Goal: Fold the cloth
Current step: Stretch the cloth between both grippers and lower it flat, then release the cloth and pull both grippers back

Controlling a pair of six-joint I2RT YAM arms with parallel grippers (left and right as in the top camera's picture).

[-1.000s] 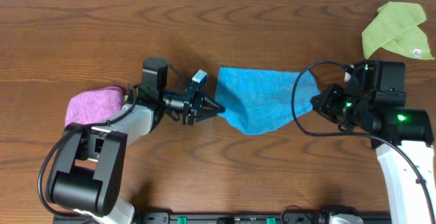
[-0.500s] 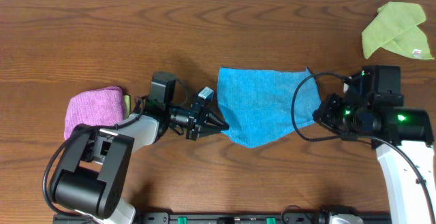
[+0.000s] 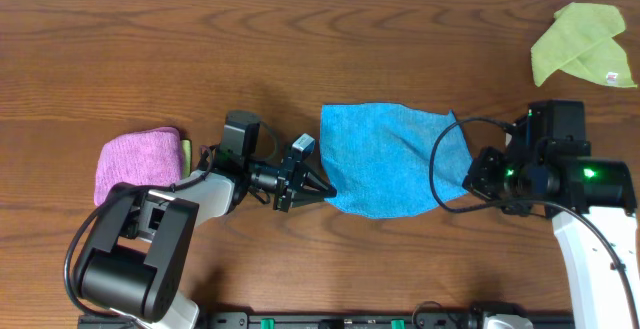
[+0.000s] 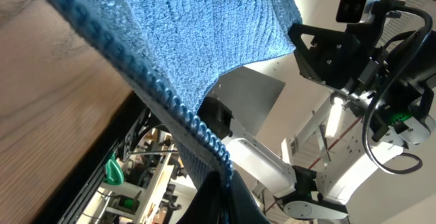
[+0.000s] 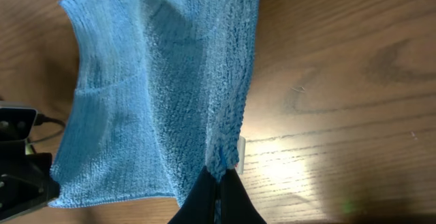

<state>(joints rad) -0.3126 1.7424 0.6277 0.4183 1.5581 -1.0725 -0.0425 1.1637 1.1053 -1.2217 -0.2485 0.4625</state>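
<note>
Blue terry cloth [image 3: 390, 159] spans between left gripper [image 4: 221, 183] and right gripper [image 5: 219, 178], each pinching an edge, seemingly sagging onto brown wooden worktop [image 3: 300, 49].

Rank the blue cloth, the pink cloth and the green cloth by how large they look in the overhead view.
1. blue cloth: clearly the largest, spread out between the two arms.
2 and 3. green cloth and pink cloth: both folded, and they look about alike in area, so I would not rank one over the other.
</note>
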